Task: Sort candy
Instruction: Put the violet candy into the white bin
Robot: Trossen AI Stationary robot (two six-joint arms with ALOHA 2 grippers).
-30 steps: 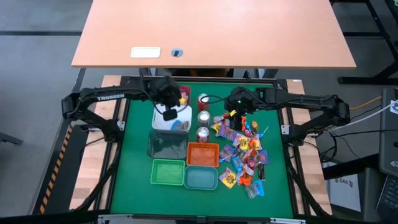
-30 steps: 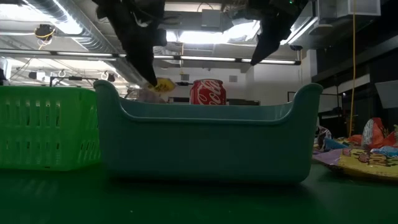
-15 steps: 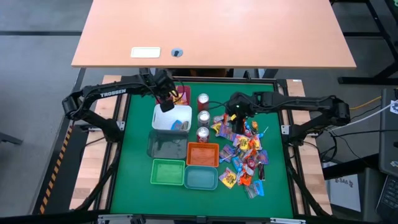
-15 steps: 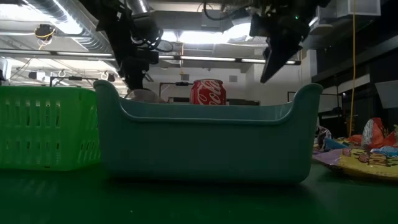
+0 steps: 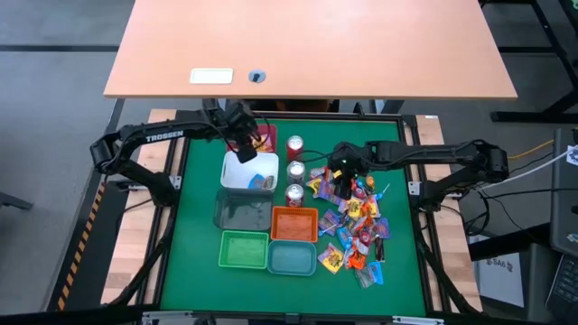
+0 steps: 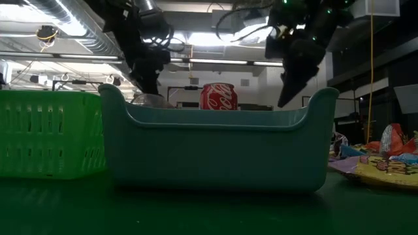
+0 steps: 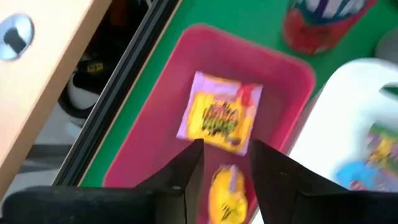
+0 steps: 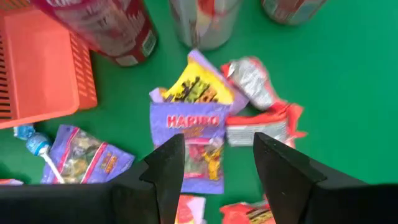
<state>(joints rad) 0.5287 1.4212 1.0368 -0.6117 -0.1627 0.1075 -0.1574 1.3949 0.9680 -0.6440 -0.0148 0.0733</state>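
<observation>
- Two arms reach in over the green table [image 5: 194, 253] in the high view. Taking the middle can [image 5: 295, 170] as landmark: the left gripper [image 5: 244, 143] hangs up and to its left, over the pink bin [image 5: 267, 137] beside the white bin [image 5: 250, 170]; the right gripper [image 5: 342, 181] is just to its right, above the near edge of the candy [image 5: 354, 226] pile, which spreads from the cans down the right side of the table. Orange bin [image 5: 294, 224] sits below the cans.
- Low view: the can [image 6: 217, 96] shows red behind the teal bin [image 6: 215, 147], with the green bin [image 6: 46, 134] off to the left. Dark arm parts hang either side of the can. A few wrappers [image 6: 382, 160] lie at the right edge.
- Left wrist view: the fingers [image 7: 186, 171] stand apart, holding nothing. A yellow candy [image 7: 227, 193] lies in the gap between them and a yellow-and-purple packet [image 7: 219, 118] lies beyond, both in the pink bin.
- Right wrist view: the fingers [image 8: 168, 165] are spread wide and empty, poised over a purple Haribo packet [image 8: 193, 140] just below the cans. A silver-and-red wrapper [image 8: 258, 106] lies beside it.
</observation>
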